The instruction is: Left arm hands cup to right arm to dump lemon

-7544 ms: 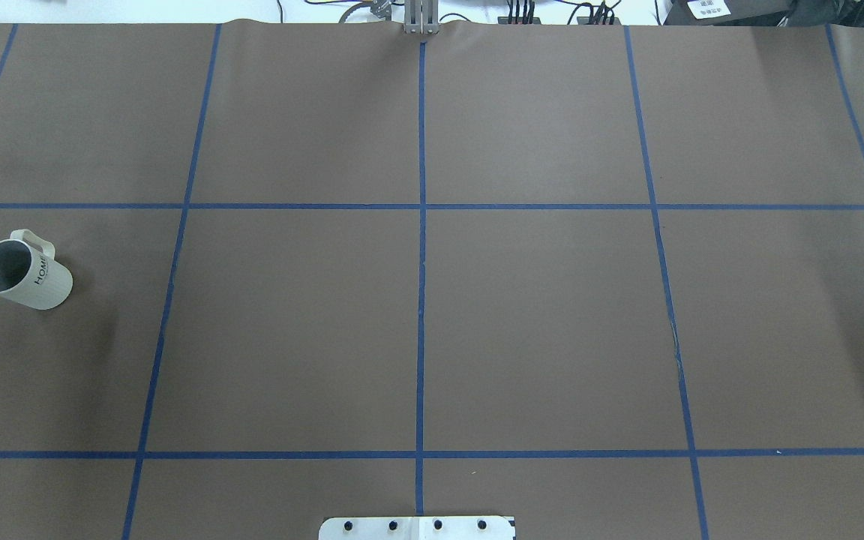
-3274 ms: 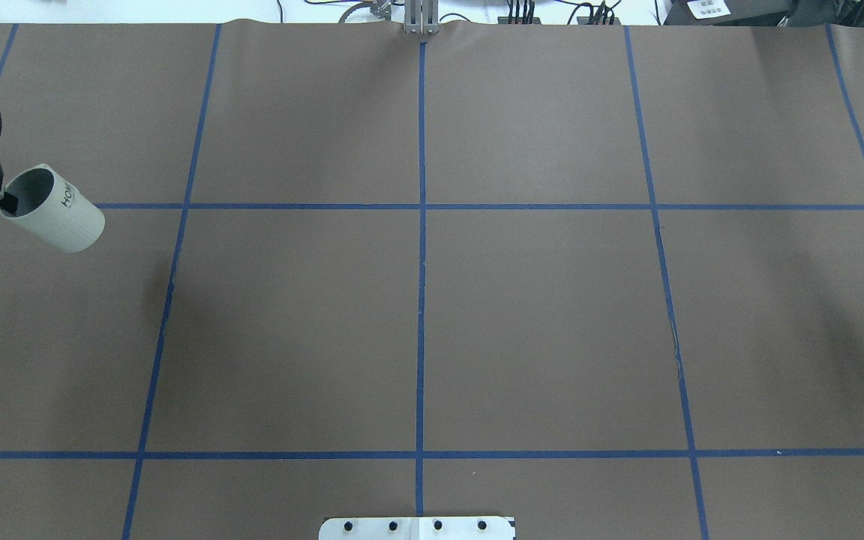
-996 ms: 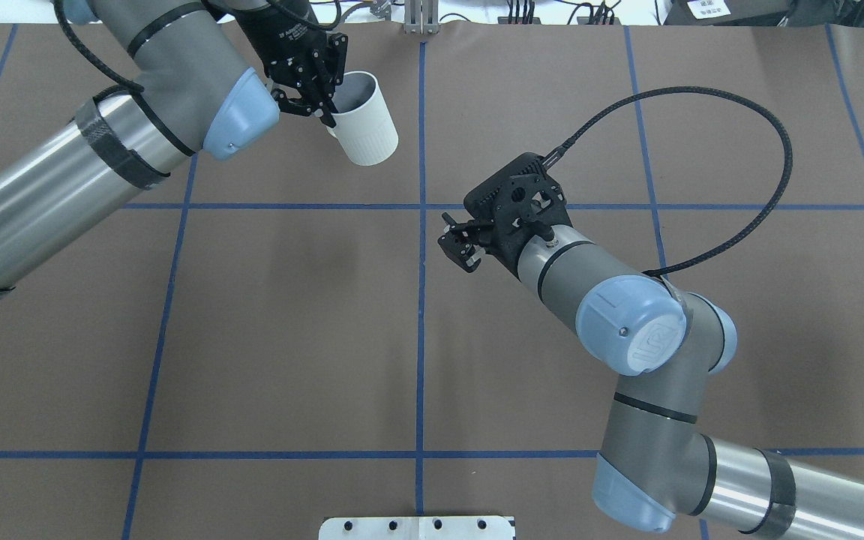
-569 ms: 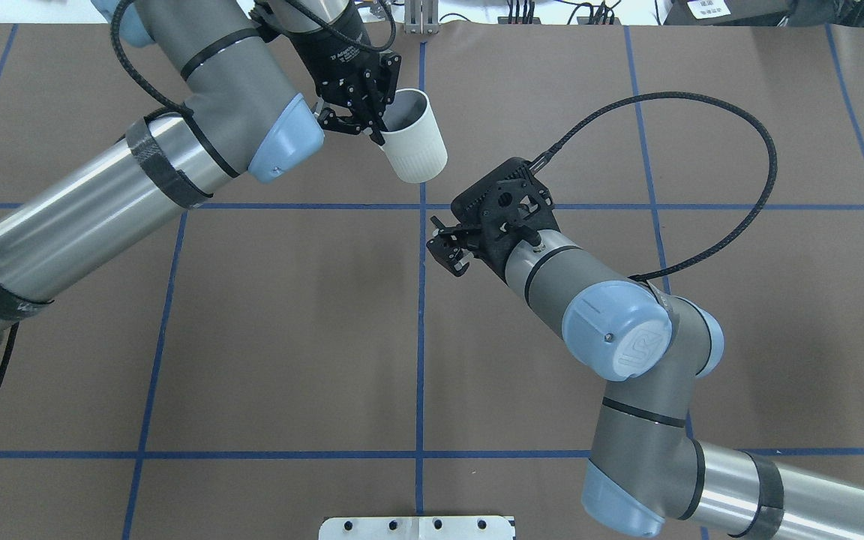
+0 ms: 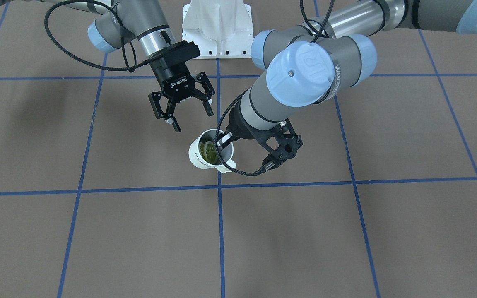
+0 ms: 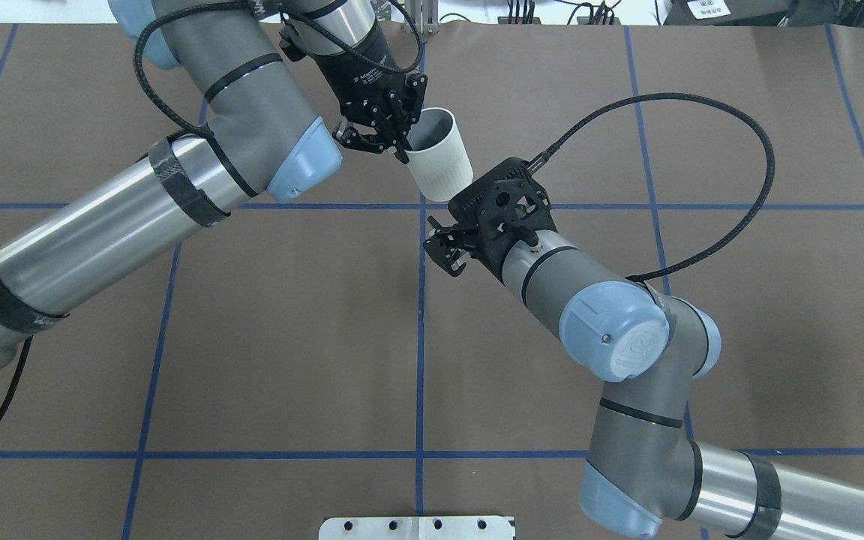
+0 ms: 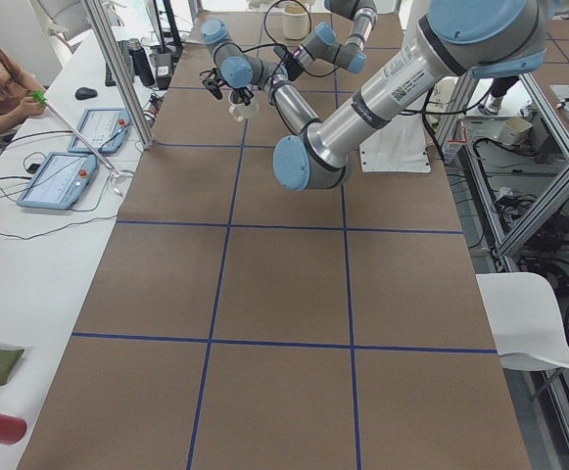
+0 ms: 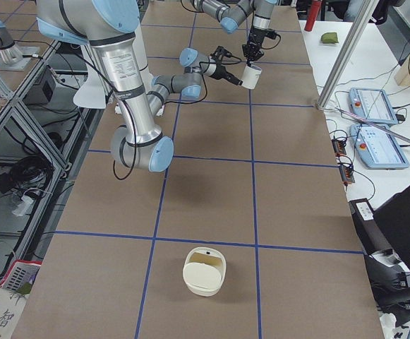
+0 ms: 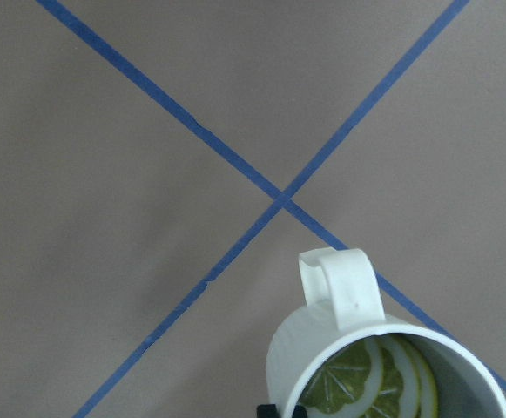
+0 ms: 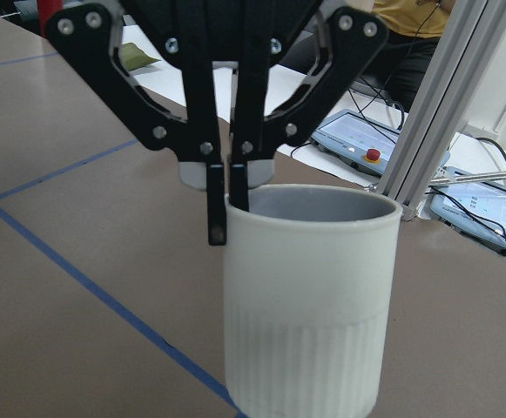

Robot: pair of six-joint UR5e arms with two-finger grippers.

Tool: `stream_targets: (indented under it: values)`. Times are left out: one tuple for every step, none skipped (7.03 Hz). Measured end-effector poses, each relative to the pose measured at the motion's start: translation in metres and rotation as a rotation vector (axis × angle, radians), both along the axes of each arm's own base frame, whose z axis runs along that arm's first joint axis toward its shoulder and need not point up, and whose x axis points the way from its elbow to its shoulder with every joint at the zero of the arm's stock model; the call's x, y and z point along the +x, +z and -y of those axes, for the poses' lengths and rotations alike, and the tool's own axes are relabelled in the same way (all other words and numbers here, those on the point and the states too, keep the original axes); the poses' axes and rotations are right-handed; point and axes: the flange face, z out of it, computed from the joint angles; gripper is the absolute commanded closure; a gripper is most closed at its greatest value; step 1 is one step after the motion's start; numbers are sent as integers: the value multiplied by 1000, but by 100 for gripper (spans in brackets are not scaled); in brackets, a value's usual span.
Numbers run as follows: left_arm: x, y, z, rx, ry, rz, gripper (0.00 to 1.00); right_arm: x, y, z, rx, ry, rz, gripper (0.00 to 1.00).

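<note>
Grey arms [image 6: 102, 225] wear pale-blue caps [image 6: 616, 341], black cables [image 6: 661, 95].

Obstacle: the cup [image 6: 441, 157], held off the mat [image 6: 282, 337] in the upper middle of the overhead view.
Approach: a gap of air between its ribbed wall and the spread jaws of the right gripper [image 5: 193, 121].
Blocked: the rim at upper left in the right wrist view, pinched by the left gripper [image 10: 227, 216].
Blocked: the cup's upper right in the front view, under the left arm [image 5: 292, 91].
Open: the wall's middle and right in the right wrist view.
</note>
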Motion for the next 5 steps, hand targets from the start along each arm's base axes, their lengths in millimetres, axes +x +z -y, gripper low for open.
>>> stream_targets:
  values:
    - [0,-3,-4,-9,24,-17,100,0,0,0,0,3,0,1]
    - [1,-5,-7,-17,42,-31,100,0,1,1,0,7,-1,1]
    - [2,-8,-10,-22,53,-39,100,-1,2,1,0,10,-2,1]
    - [4,-10,-14,-23,62,-44,100,0,2,2,0,13,-3,1]
    - [6,-10,-17,-24,67,-45,100,0,3,3,0,14,-3,1]
